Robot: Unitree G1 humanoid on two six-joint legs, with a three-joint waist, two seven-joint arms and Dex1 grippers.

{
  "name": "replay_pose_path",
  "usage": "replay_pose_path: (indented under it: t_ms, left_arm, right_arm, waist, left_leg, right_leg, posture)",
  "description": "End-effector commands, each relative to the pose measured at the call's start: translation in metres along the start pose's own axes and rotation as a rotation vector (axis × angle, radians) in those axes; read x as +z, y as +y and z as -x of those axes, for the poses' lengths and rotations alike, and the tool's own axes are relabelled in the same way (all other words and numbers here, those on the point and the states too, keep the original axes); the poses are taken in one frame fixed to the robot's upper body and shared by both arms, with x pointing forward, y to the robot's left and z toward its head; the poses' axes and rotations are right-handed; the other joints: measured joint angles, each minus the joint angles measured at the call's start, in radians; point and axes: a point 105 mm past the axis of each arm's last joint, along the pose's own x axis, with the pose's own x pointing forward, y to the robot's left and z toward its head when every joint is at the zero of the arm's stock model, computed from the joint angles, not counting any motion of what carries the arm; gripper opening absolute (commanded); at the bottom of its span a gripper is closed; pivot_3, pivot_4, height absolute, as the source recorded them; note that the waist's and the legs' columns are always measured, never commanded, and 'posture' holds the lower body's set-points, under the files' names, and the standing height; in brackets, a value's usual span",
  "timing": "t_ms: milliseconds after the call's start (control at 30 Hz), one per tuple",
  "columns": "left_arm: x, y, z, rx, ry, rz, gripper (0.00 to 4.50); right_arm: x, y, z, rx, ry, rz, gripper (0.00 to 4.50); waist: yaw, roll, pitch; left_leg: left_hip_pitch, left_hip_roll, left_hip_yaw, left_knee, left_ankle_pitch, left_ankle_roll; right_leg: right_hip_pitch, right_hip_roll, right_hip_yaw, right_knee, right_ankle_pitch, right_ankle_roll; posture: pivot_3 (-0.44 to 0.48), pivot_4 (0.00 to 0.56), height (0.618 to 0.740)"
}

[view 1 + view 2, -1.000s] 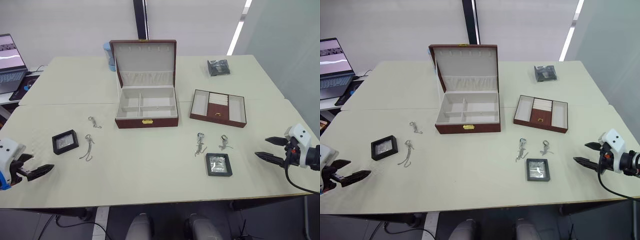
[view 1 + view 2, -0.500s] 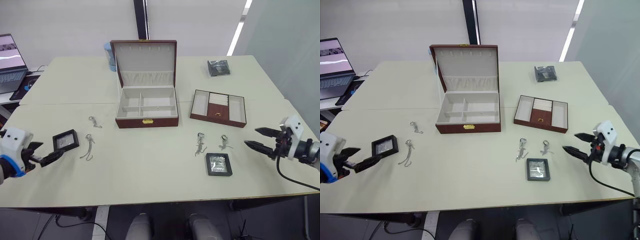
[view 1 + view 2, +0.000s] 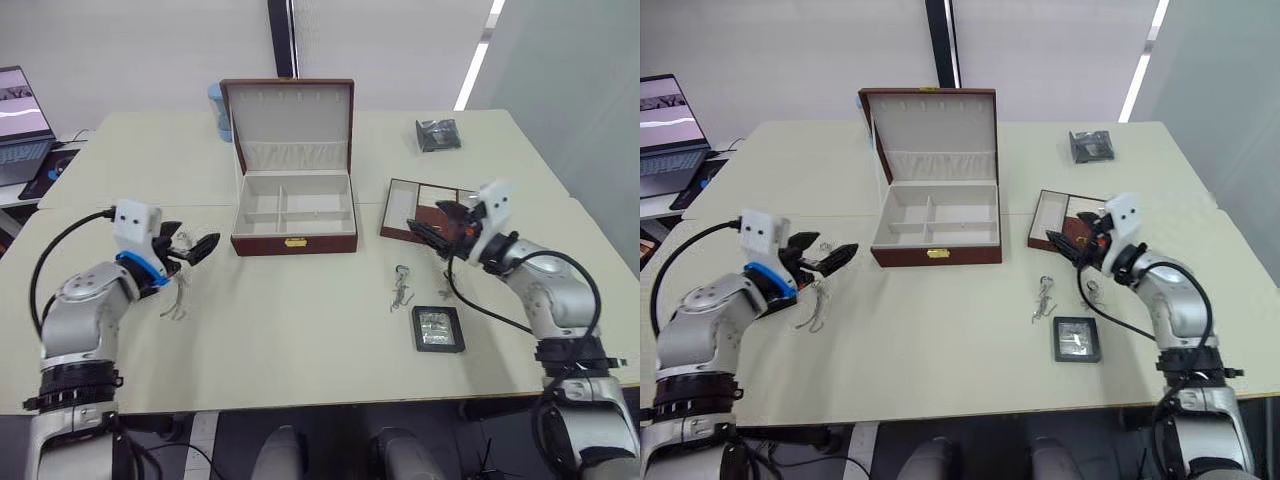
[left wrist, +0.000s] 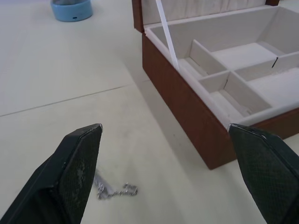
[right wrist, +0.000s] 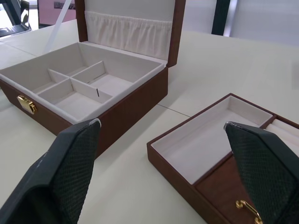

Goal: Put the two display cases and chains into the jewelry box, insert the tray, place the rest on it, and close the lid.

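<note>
The jewelry box [image 3: 292, 240] stands mid-table with its lid [image 3: 287, 112] upright and its cream compartments empty. To its right lies the tray [image 3: 470, 222], and my open right gripper [image 3: 430, 228] hovers over the tray's left end. One display case [image 3: 437, 328] lies in front of it, beside a silver chain piece [image 3: 400, 290]. The other display case is hidden. My open left gripper [image 3: 200, 247] hangs low just left of the box, above a small chain [image 4: 114, 190]. A longer chain [image 3: 178, 303] lies nearer the front. Nothing is held.
A dark shiny packet [image 3: 436, 134] lies at the back right. A blue round object [image 3: 214, 100] stands behind the box's left corner. A laptop [image 3: 20, 120] sits on a side desk at the far left. A seam [image 3: 130, 208] crosses the table.
Both arms have swung inward from the table's front corners. The left gripper is now beside the box's left front. The right gripper is over the tray's left end.
</note>
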Motion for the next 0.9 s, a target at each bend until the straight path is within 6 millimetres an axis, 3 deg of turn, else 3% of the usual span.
replay_pose_path:
  t_ms: [33,133,200,367,567,667,900]
  left_arm:
    - [0.015,0.016,-0.007,0.111,-0.061,-0.031,4.46]
    - [0.015,0.024,-0.017,0.18,-0.067,-0.024,4.5]
    - [0.013,0.023,-0.023,0.188,-0.066,-0.018,4.5]
    - [0.003,0.003,-0.041,0.121,-0.033,-0.019,2.91]
    - [-0.008,0.002,-0.049,0.116,0.001,-0.014,1.03]
    - [-0.012,-0.004,-0.053,0.087,0.01,-0.013,0.08]
    - [-0.014,-0.024,-0.055,-0.04,0.027,-0.006,0.03]
  right_arm:
    - [0.01,0.004,-0.018,-0.015,-0.021,0.06,4.5]
    - [0.004,0.01,-0.038,-0.034,0.012,0.078,3.95]
    - [-0.001,0.014,-0.046,-0.039,0.032,0.088,3.33]
    - [-0.012,0.016,-0.065,-0.078,0.077,0.097,1.72]
    - [-0.016,0.019,-0.077,-0.093,0.092,0.104,0.06]
    - [-0.017,0.026,-0.082,-0.065,0.092,0.098,0.0]
    - [-0.019,0.046,-0.085,0.031,0.094,0.09,0.0]
  waist:
    - [0.0,0.0,0.0]
    - [0.001,0.0,0.0]
    - [0.001,0.0,0.0]
    - [0.001,-0.001,0.0]
    - [0.0,-0.001,0.0]
    - [-0.001,-0.001,-0.001]
    - [-0.001,-0.001,-0.001]
  left_leg:
    - [0.0,0.0,0.0,0.0,0.0,0.0]
    - [-0.001,0.0,0.0,0.0,0.0,0.0]
    - [-0.002,0.0,0.0,0.001,0.0,0.0]
    - [-0.003,0.0,0.0,0.001,0.0,0.0]
    - [-0.006,0.0,0.001,0.002,0.002,-0.003]
    - [-0.006,0.0,0.002,0.002,0.002,-0.003]
    - [-0.015,0.0,0.003,0.005,0.004,-0.004]
  right_leg:
    - [0.0,0.0,0.0,0.0,0.0,0.0]
    - [-0.001,0.0,0.0,0.0,0.0,0.0]
    - [-0.001,0.0,0.0,0.0,0.0,0.0]
    - [-0.002,0.0,-0.001,0.0,0.0,0.0]
    - [-0.007,0.0,-0.001,0.003,0.0,0.0]
    - [-0.009,0.0,-0.001,0.005,0.0,0.0]
    - [-0.02,0.0,-0.001,0.013,0.0,0.0]
  posture:
    - [0.0,0.15,0.74]
    - [0.0,0.15,0.74]
    - [0.0,0.15,0.74]
    - [0.0,0.15,0.74]
    - [0.0,0.15,0.74]
    - [0.0,0.15,0.74]
    - [0.0,0.15,0.74]
